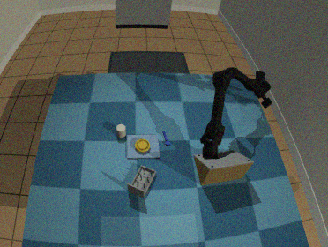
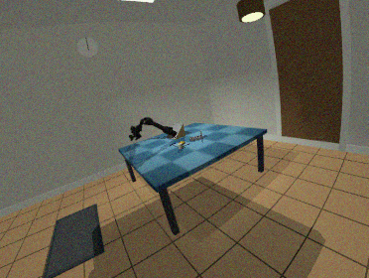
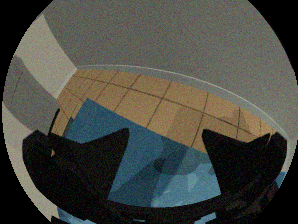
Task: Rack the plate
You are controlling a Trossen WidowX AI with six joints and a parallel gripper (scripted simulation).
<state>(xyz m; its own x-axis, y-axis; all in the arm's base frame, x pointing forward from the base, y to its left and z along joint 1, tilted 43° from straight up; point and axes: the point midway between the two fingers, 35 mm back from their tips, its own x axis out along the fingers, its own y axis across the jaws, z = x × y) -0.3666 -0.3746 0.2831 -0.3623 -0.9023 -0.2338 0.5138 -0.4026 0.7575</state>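
On tan tiled floor [image 1: 66, 48], blue checkered table top [image 1: 88, 207] on dark legs, seen whole from exterior view [image 2: 208, 154]. Near right edge of table, tan wedge-shaped wooden base block [image 1: 225, 169] carrying black jointed arm [image 1: 217, 110], bent up and out toward far right corner. At arm's end, black parallel-jaw gripper [image 1: 265, 99] over table's edge, fingers spread wide apart with nothing between, only floor and table corner visible through gap in wrist view. Left of base, well apart from gripper, pale blue square mat [image 1: 132, 152] with round yellow plate [image 1: 143, 145] lying flat on it. Just below mat, grey slotted dish rack [image 1: 142, 181], angled, rails showing, slots unfilled. Beside mat's left corner, small cream cylindrical cup [image 1: 121, 130], upright. Just right of mat, small blue utensil [image 1: 166, 138], type too small to tell.
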